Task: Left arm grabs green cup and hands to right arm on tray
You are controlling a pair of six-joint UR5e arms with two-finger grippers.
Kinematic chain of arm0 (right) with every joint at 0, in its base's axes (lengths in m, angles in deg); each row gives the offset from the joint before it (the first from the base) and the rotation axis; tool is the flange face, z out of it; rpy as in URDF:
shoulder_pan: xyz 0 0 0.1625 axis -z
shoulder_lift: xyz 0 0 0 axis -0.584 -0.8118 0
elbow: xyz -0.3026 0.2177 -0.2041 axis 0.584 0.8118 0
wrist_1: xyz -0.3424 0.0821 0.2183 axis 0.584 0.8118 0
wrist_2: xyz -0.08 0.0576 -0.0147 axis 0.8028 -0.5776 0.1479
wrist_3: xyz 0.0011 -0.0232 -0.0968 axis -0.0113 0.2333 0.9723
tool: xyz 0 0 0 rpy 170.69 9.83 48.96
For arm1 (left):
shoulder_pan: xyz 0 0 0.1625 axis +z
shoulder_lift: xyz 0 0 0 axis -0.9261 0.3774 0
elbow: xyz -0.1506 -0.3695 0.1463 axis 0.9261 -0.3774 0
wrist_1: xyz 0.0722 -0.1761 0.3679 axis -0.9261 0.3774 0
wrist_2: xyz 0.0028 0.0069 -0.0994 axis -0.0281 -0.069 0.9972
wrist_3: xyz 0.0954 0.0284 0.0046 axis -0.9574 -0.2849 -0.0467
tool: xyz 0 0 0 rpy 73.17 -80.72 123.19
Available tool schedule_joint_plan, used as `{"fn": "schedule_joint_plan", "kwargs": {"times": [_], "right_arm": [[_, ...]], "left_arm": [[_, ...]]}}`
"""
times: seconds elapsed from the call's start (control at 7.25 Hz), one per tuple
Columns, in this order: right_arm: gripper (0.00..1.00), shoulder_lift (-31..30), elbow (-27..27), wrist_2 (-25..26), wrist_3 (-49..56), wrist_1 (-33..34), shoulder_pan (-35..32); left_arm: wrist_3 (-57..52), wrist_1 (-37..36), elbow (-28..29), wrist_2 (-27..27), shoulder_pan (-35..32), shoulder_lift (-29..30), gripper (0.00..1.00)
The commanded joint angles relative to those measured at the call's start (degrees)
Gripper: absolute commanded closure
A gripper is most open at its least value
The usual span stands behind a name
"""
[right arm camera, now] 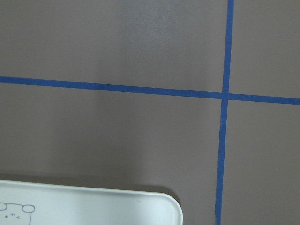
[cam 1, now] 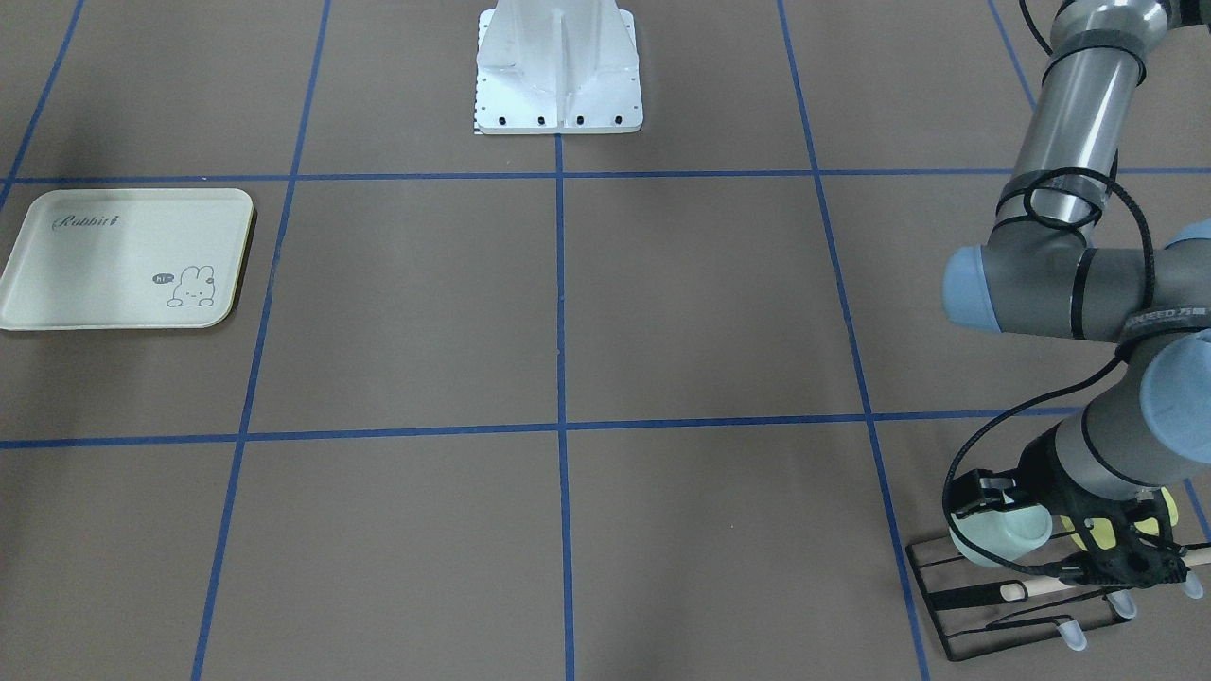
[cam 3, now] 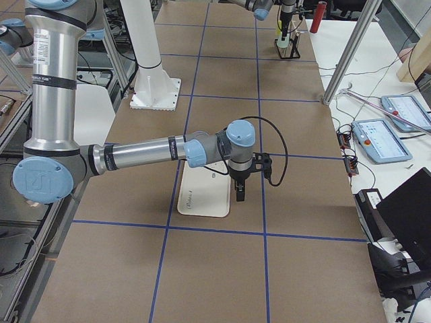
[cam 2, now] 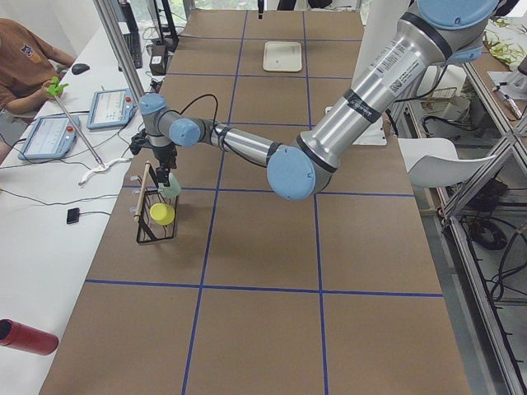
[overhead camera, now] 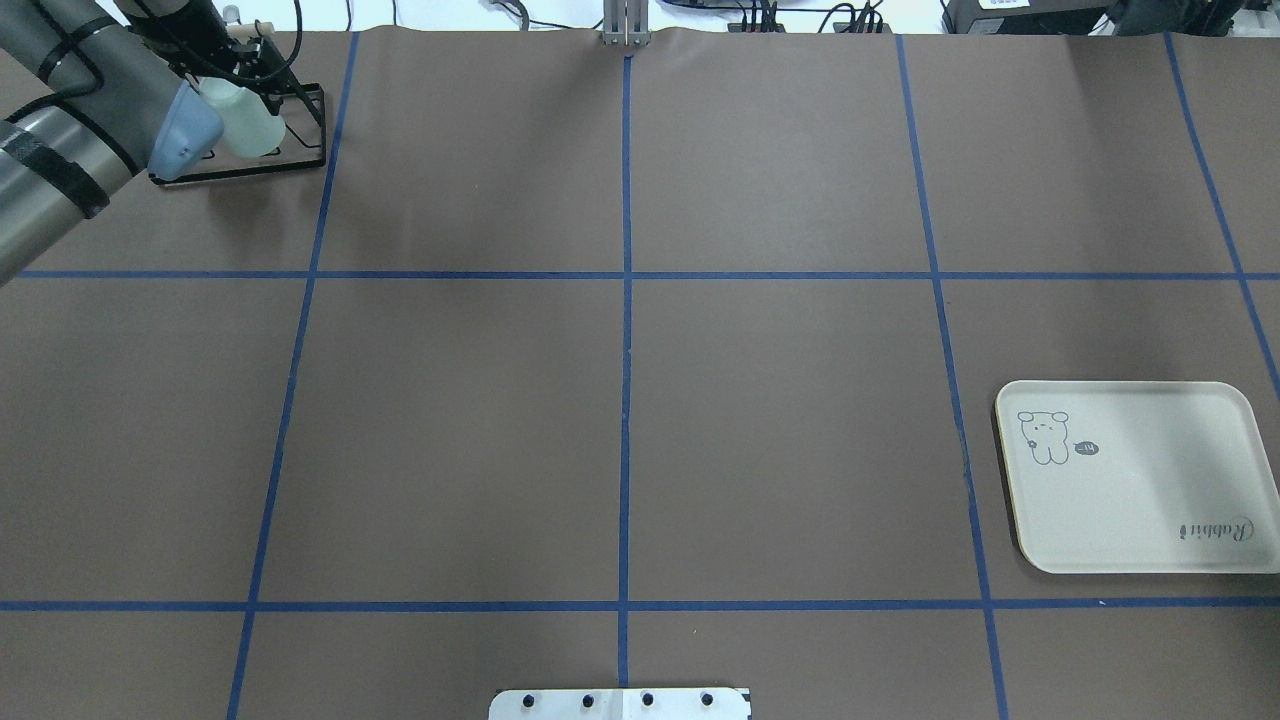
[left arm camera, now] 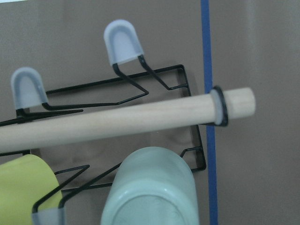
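The green cup (cam 1: 1001, 535) hangs on a black wire rack (cam 1: 984, 619) at the table's far left corner, next to a yellow cup (cam 1: 1169, 511). It fills the bottom of the left wrist view (left arm camera: 150, 187), with no fingers in sight. My left gripper (cam 1: 1126, 567) hovers over the rack's wooden rod (left arm camera: 117, 124), beside the green cup, and looks spread open and empty. The cream tray (overhead camera: 1140, 480) lies empty on the right side. My right gripper (cam 3: 240, 194) hangs by the tray's edge (cam 3: 202, 195); I cannot tell whether it is open or shut.
The robot's white base plate (cam 1: 558, 76) sits at the near middle edge. Blue tape lines divide the brown table. The rack has capped prongs (left arm camera: 123, 41). A person and tablets are at a side table (cam 2: 49, 132).
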Motion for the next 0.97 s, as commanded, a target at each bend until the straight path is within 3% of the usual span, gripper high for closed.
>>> {"fn": "schedule_joint_plan", "kwargs": {"times": [0.0,0.41,0.55,0.83], "right_arm": [[0.00,0.0,0.0,0.0,0.0,0.0,0.0],[0.00,0.1,-0.3,0.0,0.0,0.0,0.0],[0.00,0.1,-0.4,0.0,0.0,0.0,0.0],[0.00,0.1,-0.4,0.0,0.0,0.0,0.0]], "left_arm": [[-0.1,0.9,1.0,-0.1,0.0,0.2,0.02],[-0.1,1.6,2.2,-0.4,-0.3,0.2,0.07],[0.1,1.5,2.2,-0.4,-0.3,0.2,0.20],[0.0,1.4,2.0,-0.3,-1.7,1.0,1.00]]}}
